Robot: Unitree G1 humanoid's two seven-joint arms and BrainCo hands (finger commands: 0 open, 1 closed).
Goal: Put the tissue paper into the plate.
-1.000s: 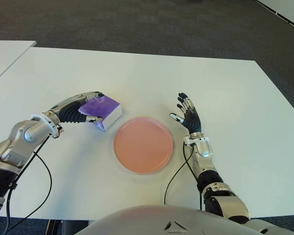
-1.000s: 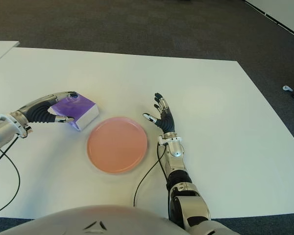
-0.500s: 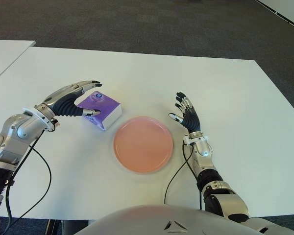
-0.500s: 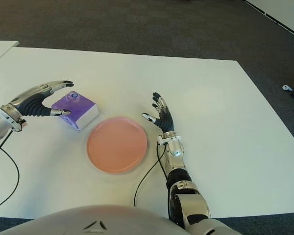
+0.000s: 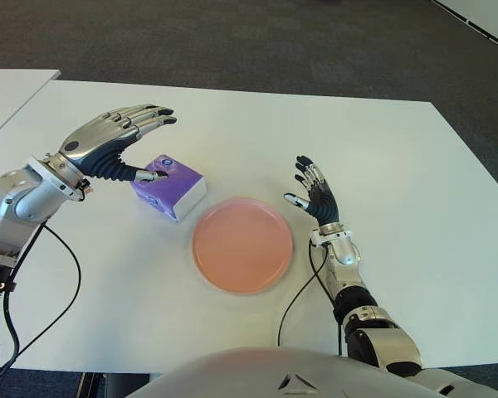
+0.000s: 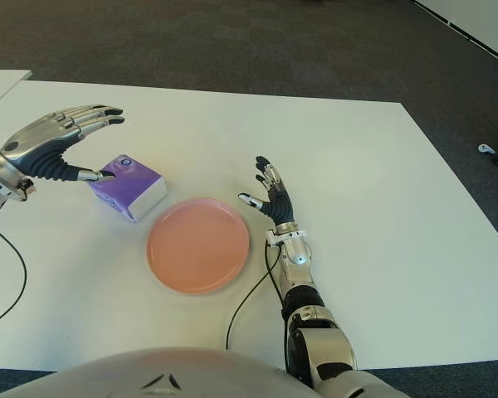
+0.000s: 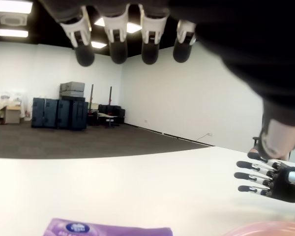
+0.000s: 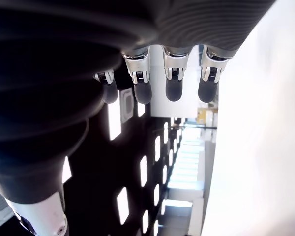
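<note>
Purple tissue pack (image 5: 169, 186) beside pink plate (image 5: 242, 245), left hand (image 5: 108, 143) above it (fingers spread, empty)

Counting what's sitting here: one purple rectangular pack of tissue paper (image 5: 169, 186), one round flat pink plate (image 5: 242, 245), and one big white table (image 5: 382, 157) holding both. Two robot hands are showing too, the left hand (image 5: 112, 143) and the right hand (image 5: 315, 197). One more white table (image 5: 4, 91) is peeking in at the left edge.
</note>
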